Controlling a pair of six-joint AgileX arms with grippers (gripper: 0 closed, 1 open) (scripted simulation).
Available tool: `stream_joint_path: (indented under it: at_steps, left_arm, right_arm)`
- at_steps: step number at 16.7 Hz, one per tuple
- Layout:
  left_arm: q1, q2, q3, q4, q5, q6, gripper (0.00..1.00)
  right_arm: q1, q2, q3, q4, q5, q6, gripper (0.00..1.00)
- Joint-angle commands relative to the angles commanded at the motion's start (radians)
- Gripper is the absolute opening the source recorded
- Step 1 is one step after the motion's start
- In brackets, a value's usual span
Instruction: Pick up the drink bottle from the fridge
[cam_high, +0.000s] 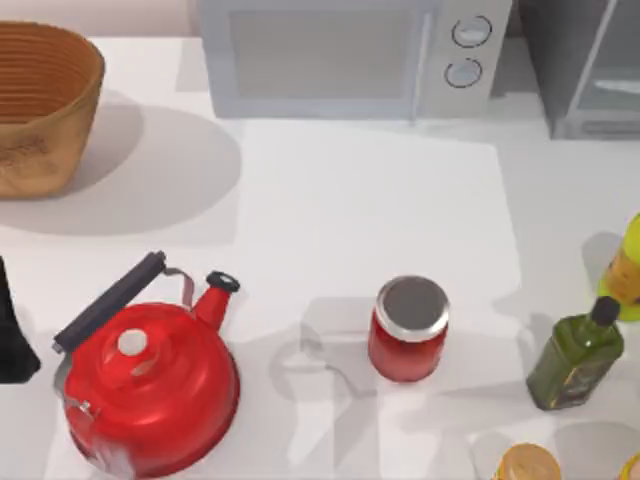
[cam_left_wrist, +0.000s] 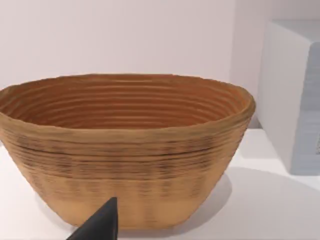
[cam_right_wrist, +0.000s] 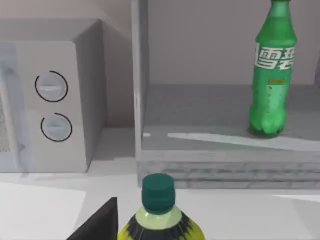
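Task barely started, judging by the layout: the drink bottle (cam_right_wrist: 270, 70), a green soda bottle with a white label, stands upright on the shelf inside the fridge (cam_right_wrist: 220, 160), nothing touching it. The fridge front looks open in the right wrist view, with the pale frame post at the side and the bottle plainly visible. Left to do: reach in, close on the bottle, lift it out.

Right gripper: one dark finger (cam_right_wrist: 97, 224) tip shows at the frame edge, the other finger out of shot, so the spread is something I cannot tell. Nothing seen held. The drink bottle is well ahead of that finger, near the front of the shelf and off to one side. Just beside the finger, much closer, is the yellow-green bottle (cam_right_wrist: 159, 220) with a dark green cap, not the target. The microwave (cam_right_wrist: 50, 100) stands beyond, next to the fridge.

Left gripper: one dark finger (cam_left_wrist: 100, 225) tip seen, spread cannot be told, holding nothing visible. The wicker basket (cam_left_wrist: 125, 150) sits straight ahead of it, near, not touching. This arm looks idle at the table's left edge.
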Motion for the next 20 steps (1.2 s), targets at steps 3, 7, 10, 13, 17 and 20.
stream_joint_path:
  at_steps: [3, 7, 10, 13, 17, 20]
  left_arm:
    - [0.0, 0.0, 0.0, 0.0, 0.0, 0.0, 1.0]
    - [0.0, 0.0, 0.0, 0.0, 0.0, 0.0, 1.0]
    - [0.0, 0.0, 0.0, 0.0, 0.0, 0.0, 1.0]
    - [0.0, 0.0, 0.0, 0.0, 0.0, 0.0, 1.0]
    - [0.0, 0.0, 0.0, 0.0, 0.0, 0.0, 1.0]
    - [0.0, 0.0, 0.0, 0.0, 0.0, 0.0, 1.0]
  right_arm:
    - [-0.004, 0.01, 0.001, 0.01, -0.004, 0.0, 1.0]
    - [-0.057, 0.157, 0.02, 0.158, -0.056, -0.001, 1.0]
    - [-0.126, 0.378, 0.045, 0.368, -0.12, -0.001, 1.0]
    - [-0.208, 0.675, 0.071, 0.622, -0.197, 0.001, 1.0]
    - [-0.32, 1.079, 0.103, 0.959, -0.304, 0.007, 1.0]
    - [-0.396, 1.336, 0.126, 1.185, -0.379, 0.012, 1.0]
